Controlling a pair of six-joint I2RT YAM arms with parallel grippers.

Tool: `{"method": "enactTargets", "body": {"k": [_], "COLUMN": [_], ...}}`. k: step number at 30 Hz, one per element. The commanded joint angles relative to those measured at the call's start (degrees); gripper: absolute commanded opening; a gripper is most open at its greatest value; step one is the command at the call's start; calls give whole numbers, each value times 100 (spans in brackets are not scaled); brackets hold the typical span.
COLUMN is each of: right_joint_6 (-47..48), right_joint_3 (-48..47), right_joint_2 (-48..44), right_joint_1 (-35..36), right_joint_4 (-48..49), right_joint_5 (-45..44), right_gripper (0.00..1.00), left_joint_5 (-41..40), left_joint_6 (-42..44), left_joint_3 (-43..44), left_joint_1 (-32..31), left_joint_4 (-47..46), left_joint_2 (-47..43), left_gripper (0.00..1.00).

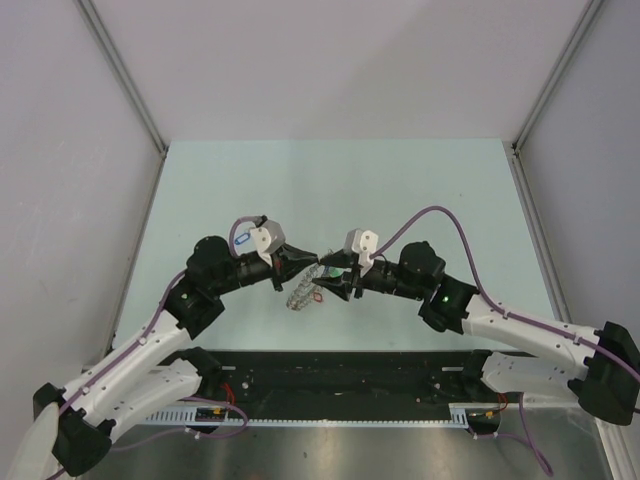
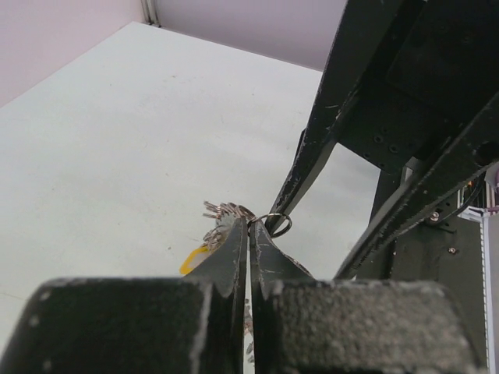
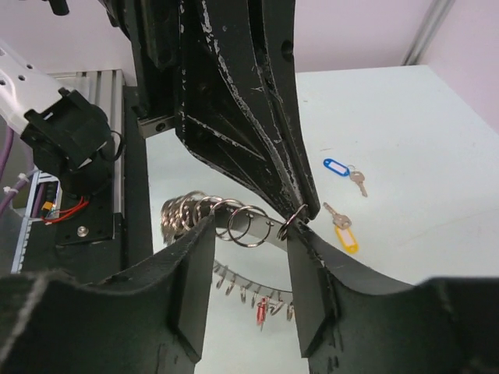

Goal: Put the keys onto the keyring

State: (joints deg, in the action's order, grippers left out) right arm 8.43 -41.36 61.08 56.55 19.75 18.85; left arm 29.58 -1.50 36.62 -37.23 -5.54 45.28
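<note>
Left claw: the left claw point(image 1: 312, 259) is closed, its fingers pressed tip to tip. The tips pinch a small split ring point(image 3: 289, 227) at one end of the keyring.
Right claw: the right claw point(image 3: 248, 234) is open, with one finger on either side of the keyring's band. A gap shows on both sides, and whether either finger touches the band cannot be told.
Claw relation: the two tips meet nose to nose above the near middle of the table point(image 1: 400, 190). One right finger ends just beside the pinched ring.
Keyring: the keyring point(image 3: 231, 221) is lifted off the table between the claws. It shows as a grey band strung with small split rings. Small metal keys and a red tag point(image 3: 261, 312) hang below it.
Blue-tagged key: the blue-tagged key point(image 3: 337, 167) lies flat on the table, apart from the keyring and not threaded on.
Yellow-tagged key: the yellow-tagged key point(image 3: 345, 238) lies flat on the table near the blue one, beyond the right claw's finger. It is not threaded on.
Top view: the blue tag of a loose key shows beside the left claw.
</note>
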Motion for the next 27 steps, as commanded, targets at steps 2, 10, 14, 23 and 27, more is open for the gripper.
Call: {"method": "enactTargets", "body": {"k": [2, 10, 14, 23, 27], "right_joint_6": [-34, -25, -226, -868, -1211], "right_joint_3": [-311, -320, -320, -320, -311], "right_joint_2": [-254, -931, -1194, -1090, -870], "right_joint_1": [110, -30, -241, -610, -847], "right_joint_4": [-32, -436, -630, -551, -630], "right_joint_5": [66, -970, -1602, -2736, -2958], "right_gripper": [52, 79, 90, 96, 100], "left_joint_5": [3, 205, 276, -679, -1866], "left_joint_6": [97, 369, 475, 545, 563], "left_joint_3": [29, -41, -67, 55, 301], "left_joint_1": [-65, -56, -47, -47, -47], "left_joint_4": [-562, -536, -545, -132, 482], "left_joint_2": [-151, -405, -502, -450, -511], "left_gripper": [0, 0, 0, 0, 0]}}
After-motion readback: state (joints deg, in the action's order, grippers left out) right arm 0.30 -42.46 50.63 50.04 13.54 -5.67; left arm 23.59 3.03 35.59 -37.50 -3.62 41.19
